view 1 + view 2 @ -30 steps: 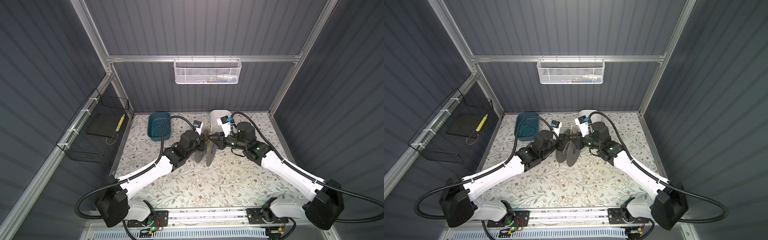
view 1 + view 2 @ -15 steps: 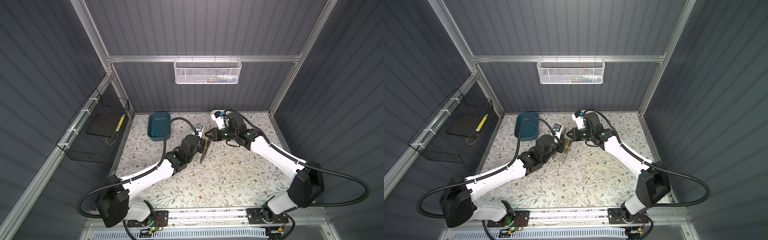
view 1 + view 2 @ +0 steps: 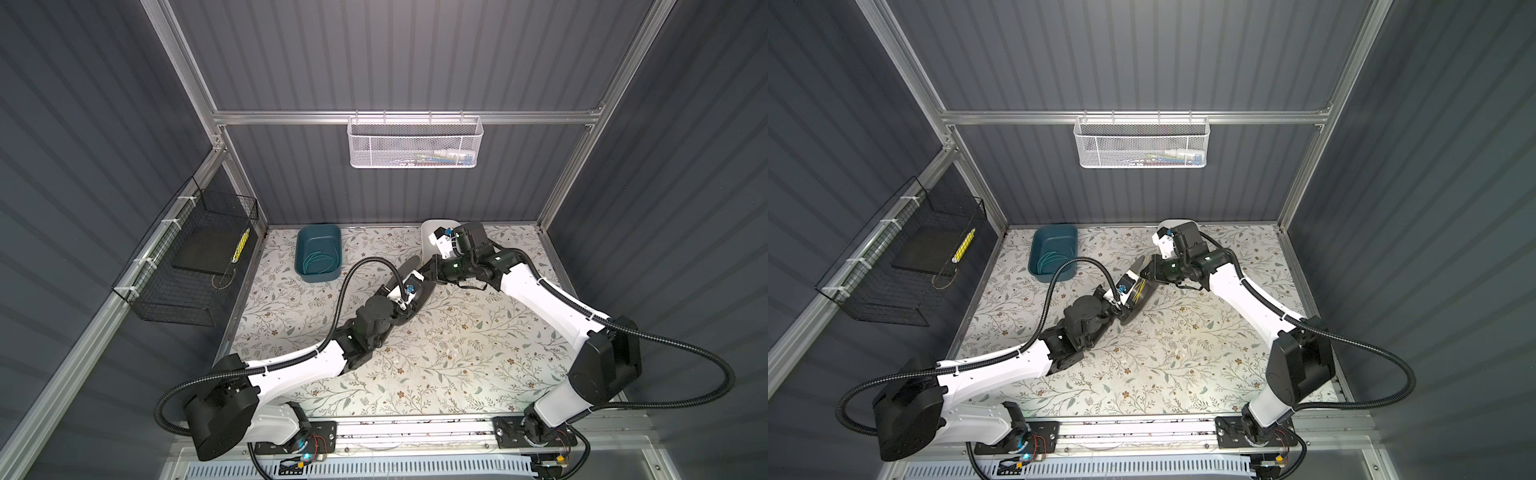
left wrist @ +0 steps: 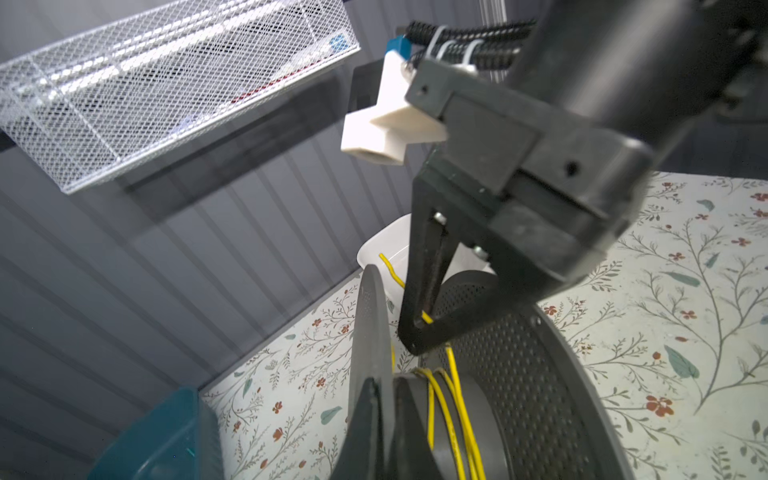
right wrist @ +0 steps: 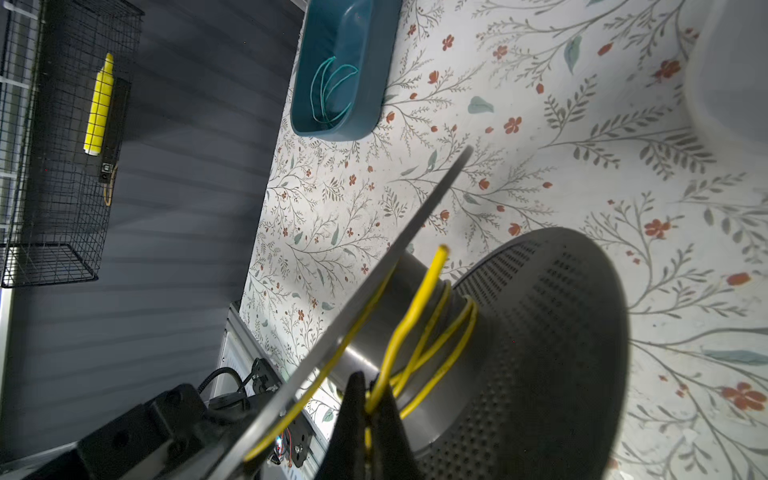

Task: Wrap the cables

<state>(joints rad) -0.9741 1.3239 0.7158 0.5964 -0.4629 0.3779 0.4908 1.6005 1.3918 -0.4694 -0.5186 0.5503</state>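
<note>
The left gripper [image 4: 384, 419] clamps one flange of the spool [image 5: 540, 332] to steady it, and the right gripper [image 5: 368, 415], closed on the yellow cable [image 5: 417, 309], holds it just beside the hub [image 5: 370, 361] for winding.

Bright yellow for the cable [image 5: 434, 266]. Dark grey on the spool [image 5: 540, 316], flanges dotted with rows of tiny holes. Under the spool, a cream table cover [image 3: 436, 353] printed with grey-green leafy sprigs and small rust-red flowers. Behind the spool, a teal bin [image 3: 319, 237] with a teal-green wire [image 5: 328, 89], and a plain white bin [image 3: 430, 232]. High above, a white mesh basket [image 3: 413, 143]; left of the spool, a black wire-grid basket [image 3: 174, 291]. Matte black on the right gripper [image 4: 417, 338].
</note>
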